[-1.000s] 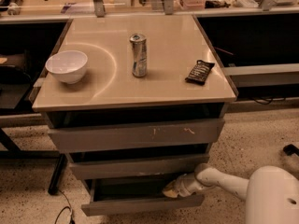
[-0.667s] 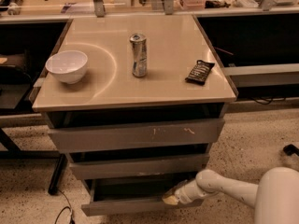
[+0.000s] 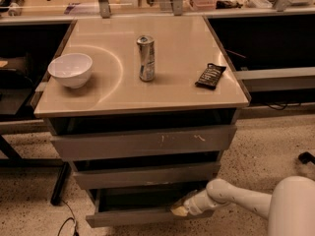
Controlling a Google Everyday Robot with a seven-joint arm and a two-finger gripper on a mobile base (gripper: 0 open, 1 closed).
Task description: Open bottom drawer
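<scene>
Three drawers (image 3: 142, 144), one bowl (image 3: 71, 69), one can (image 3: 145, 58), one packet (image 3: 210, 75).
Gripper (image 3: 179, 210) now on bottom drawer (image 3: 130, 218); grip I cannot tell.

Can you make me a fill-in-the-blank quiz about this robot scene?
1. The gripper is at the bottom drawer, the lowest of ____ grey drawers.
2. In the picture, the white bowl sits ____ of the can.
3. The can stands ____, not tipped over.
Missing words: three; left; upright.

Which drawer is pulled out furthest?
The bottom drawer, slimmest front: juts past the middle drawer and top drawer, interior showing. End effector at its right end.
</scene>
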